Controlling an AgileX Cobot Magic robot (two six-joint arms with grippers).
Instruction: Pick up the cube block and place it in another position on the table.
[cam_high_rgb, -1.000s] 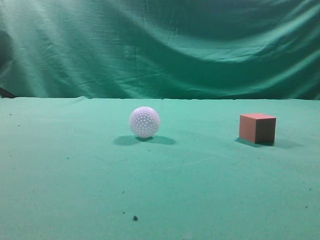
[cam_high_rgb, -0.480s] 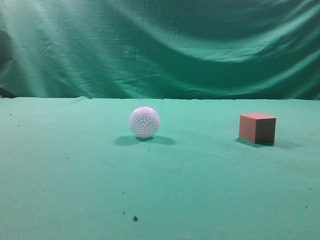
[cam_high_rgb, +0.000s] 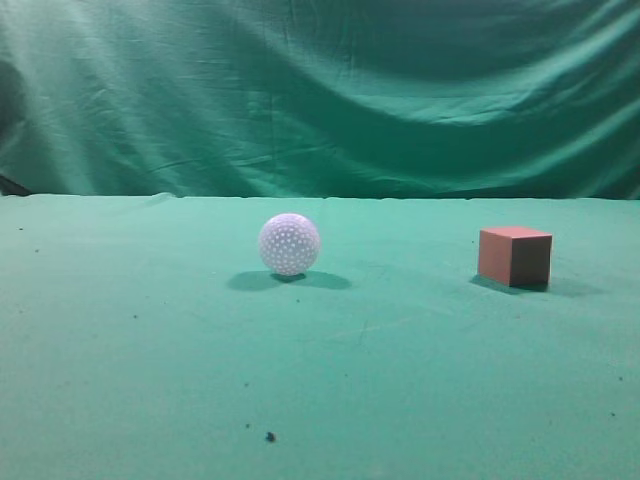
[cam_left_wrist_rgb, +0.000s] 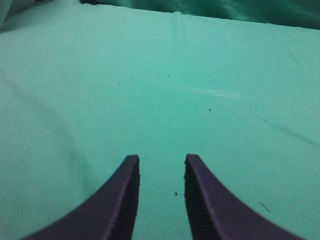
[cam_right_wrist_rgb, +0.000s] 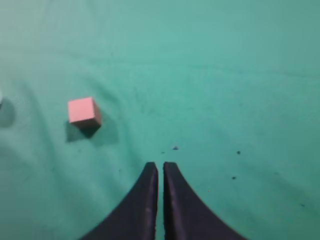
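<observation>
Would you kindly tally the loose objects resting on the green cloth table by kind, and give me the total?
Small reddish-brown cube block: 1
White dimpled ball: 1
Total: 2 objects, standing apart on the green cloth table, the ball left of the cube in the exterior view.

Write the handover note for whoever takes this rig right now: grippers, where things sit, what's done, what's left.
Left gripper: jaws apart, empty, above bare cloth.
Right gripper: jaws nearly together, empty, clear of everything.
Cube block: resting on the table, right side of the exterior view; in the right wrist view it lies ahead and to the left of the jaws.
White dimpled ball: left of the cube, well apart.
Done: nothing, cube not yet grasped.
Left: open the right jaws, reach, grip, lift, set down elsewhere.
</observation>
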